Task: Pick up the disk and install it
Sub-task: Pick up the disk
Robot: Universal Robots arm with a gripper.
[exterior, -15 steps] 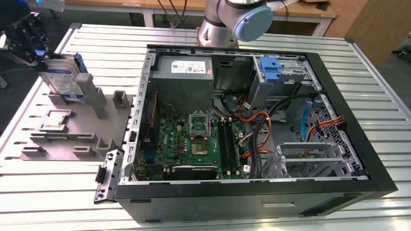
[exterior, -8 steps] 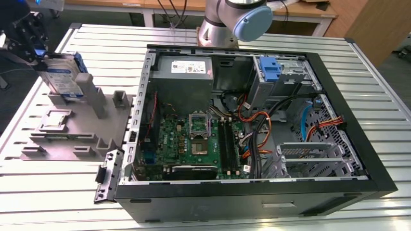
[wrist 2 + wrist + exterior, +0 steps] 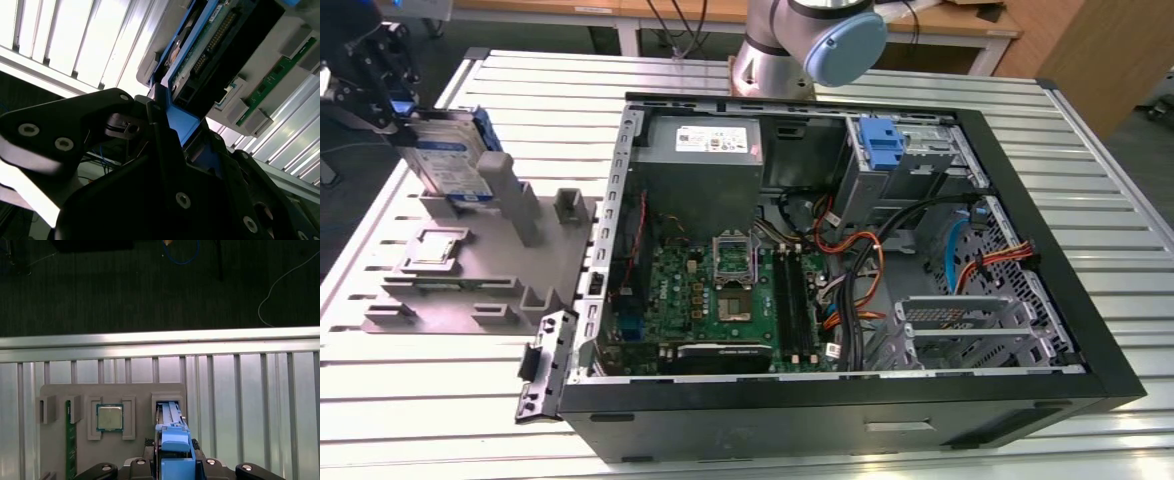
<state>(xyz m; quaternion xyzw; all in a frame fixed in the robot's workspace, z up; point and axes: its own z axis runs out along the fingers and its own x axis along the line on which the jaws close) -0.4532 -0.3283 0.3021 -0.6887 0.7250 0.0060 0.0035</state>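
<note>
We have the pincer [image 3: 396, 107] clamped on the disk [image 3: 448, 160] by its blue top edge, since it stands upright in the grey holder [image 3: 414, 312] slot.

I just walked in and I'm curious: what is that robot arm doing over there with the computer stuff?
The robot arm's gripper is closed on the disk. The disk stands upright, with its lower end in a slot of the grey holder. The open computer case lies beside the holder, toward the exterior view's right. The disk is not yet inside the case.
</note>
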